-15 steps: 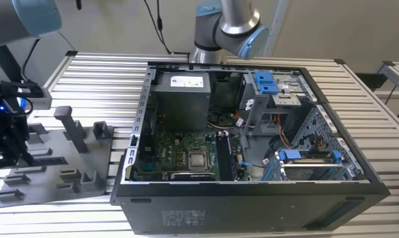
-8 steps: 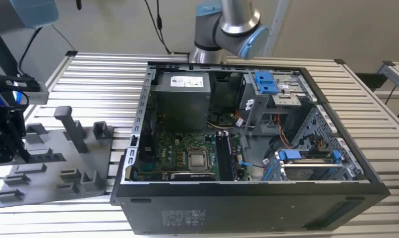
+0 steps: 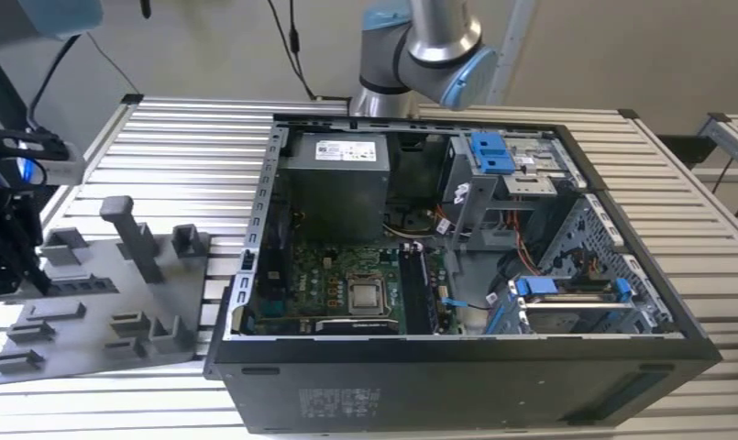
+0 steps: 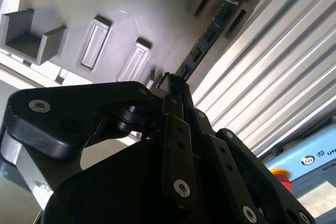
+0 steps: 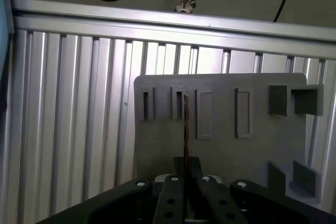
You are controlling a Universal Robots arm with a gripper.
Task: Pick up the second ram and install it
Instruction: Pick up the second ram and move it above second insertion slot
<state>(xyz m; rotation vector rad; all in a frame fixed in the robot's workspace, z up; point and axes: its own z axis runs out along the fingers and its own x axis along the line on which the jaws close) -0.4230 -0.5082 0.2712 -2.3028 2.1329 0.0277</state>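
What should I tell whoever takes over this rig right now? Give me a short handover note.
Pincer: shut on the second ram, which is held edge-on near its middle.
Ram: over the grey holder plate, which sits to the exterior view's left of the open computer case. I cannot tell whether it is clear of its slot.
Done: ram grasped.
Left: the ram is not yet in the case or seated on the motherboard.
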